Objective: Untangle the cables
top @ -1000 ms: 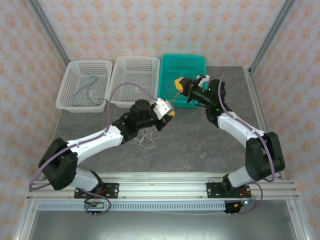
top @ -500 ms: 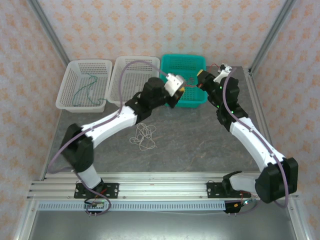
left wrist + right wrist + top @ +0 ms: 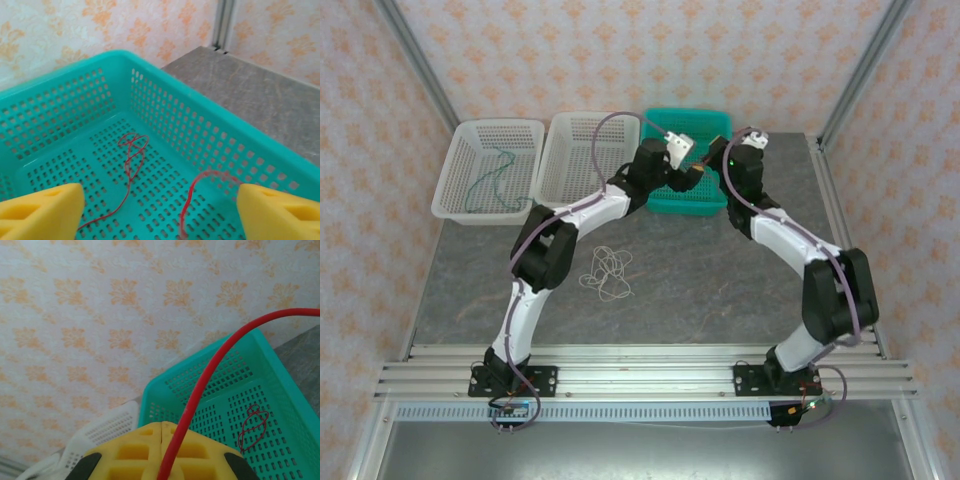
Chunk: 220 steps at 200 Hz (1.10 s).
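Backdrop: cream wallpaper [image 3: 620,50] with orange motifs, rising behind a grey stone-look table [image 3: 720,270].
Baskets: left white basket [image 3: 500,123] and middle white basket [image 3: 575,116] stood side by side, off to the left of both claws; teal basket [image 3: 165,115] sat just beside the middle one, directly under the left claw [image 3: 160,200].
Green cable [image 3: 490,180]: lay inside the left white basket, well apart from either claw.
White cable [image 3: 607,272]: lay in a loose curly heap on bare table, nearer the arm bases than either claw, touched by nothing.
Red cable [image 3: 131,155]: looped on the teal basket's floor below the left claw, hemmed in by the perforated walls; one strand climbed to the right claw [image 3: 161,426].
Left claw: gaped wide, yellow fingers [image 3: 42,210] far apart, gripped nothing, hovered over the basket floor.
Right claw: pressed fully together, pinched the red cable at the seam of its yellow pads [image 3: 135,450].
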### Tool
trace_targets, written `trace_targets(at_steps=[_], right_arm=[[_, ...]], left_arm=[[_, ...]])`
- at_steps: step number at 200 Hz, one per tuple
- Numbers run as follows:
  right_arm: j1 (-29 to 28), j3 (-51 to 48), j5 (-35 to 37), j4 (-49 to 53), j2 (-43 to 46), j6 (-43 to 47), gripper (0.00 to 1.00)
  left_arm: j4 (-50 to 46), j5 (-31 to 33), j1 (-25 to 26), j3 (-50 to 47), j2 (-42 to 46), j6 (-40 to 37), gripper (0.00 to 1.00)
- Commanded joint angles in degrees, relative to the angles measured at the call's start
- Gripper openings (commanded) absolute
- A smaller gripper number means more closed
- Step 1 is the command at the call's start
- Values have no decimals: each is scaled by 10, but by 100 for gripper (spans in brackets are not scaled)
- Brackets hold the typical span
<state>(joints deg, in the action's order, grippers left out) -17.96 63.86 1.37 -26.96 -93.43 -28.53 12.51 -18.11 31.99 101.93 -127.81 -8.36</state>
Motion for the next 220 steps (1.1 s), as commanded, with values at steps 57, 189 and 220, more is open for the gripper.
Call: trace_targets(at_steps=[57,189,220], right_arm=[[-2,258,21,123,-237,-51,0],[-18,700,-91,583,-399,-24,97],[-45,598,-96,562,-318,40,97]], left_arm=[[122,-72,4,-170,227,92,100],[-344,250,-17,-319,550,292,100],[-421,263,-33,-353,562,383,100]])
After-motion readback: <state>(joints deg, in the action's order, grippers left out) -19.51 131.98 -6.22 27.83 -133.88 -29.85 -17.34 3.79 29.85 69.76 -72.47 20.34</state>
